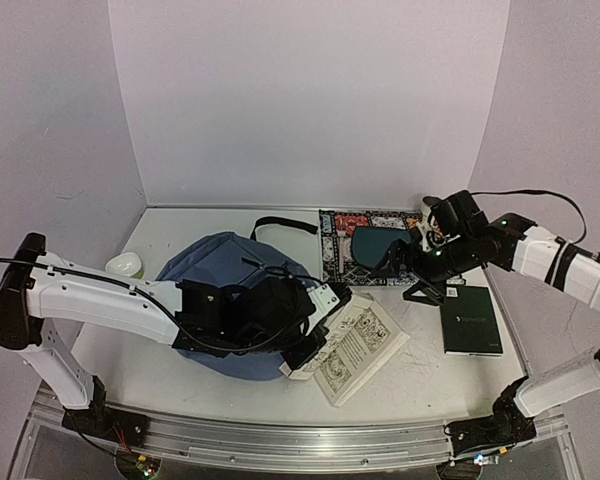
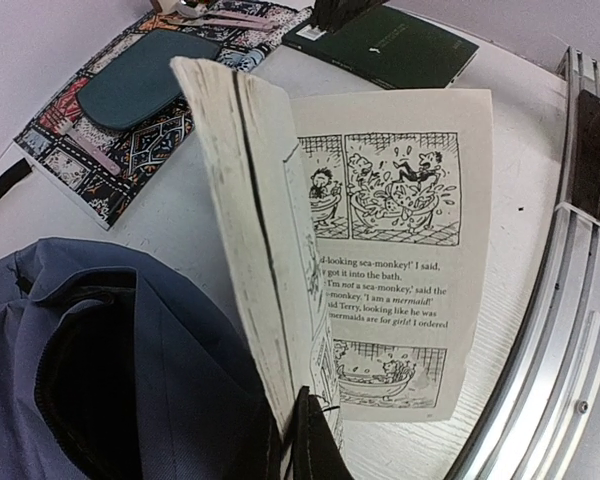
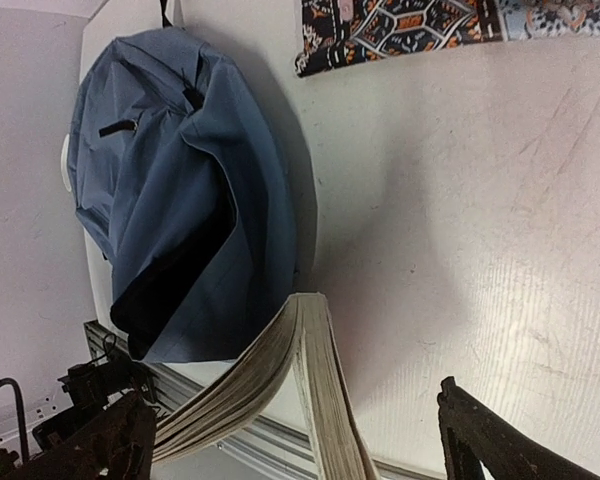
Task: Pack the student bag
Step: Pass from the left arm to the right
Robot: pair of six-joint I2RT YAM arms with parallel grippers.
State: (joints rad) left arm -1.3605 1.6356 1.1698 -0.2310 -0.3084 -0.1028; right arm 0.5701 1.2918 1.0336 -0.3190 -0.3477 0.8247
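The student bag (image 1: 220,270) is slate-blue and lies on the table left of centre. Its dark opening faces the front, as the left wrist view (image 2: 130,350) and the right wrist view (image 3: 170,150) show. My left gripper (image 1: 308,352) reaches over the bag and is shut on an open illustrated book (image 1: 360,345). The fingers (image 2: 305,445) pinch the lower edge of the pages (image 2: 380,230), with the book tilted up beside the bag. My right gripper (image 1: 405,278) hovers behind the book with its jaws wide apart. The book's fanned page edges (image 3: 310,400) show between them, untouched.
A patterned pad (image 1: 340,260) lies at the back with a dark teal pouch (image 1: 373,243) and pink pens (image 2: 230,15) on it. A dark green notebook (image 1: 470,320) lies at the right. A small white object (image 1: 125,264) sits far left. The metal rail (image 1: 280,440) marks the front edge.
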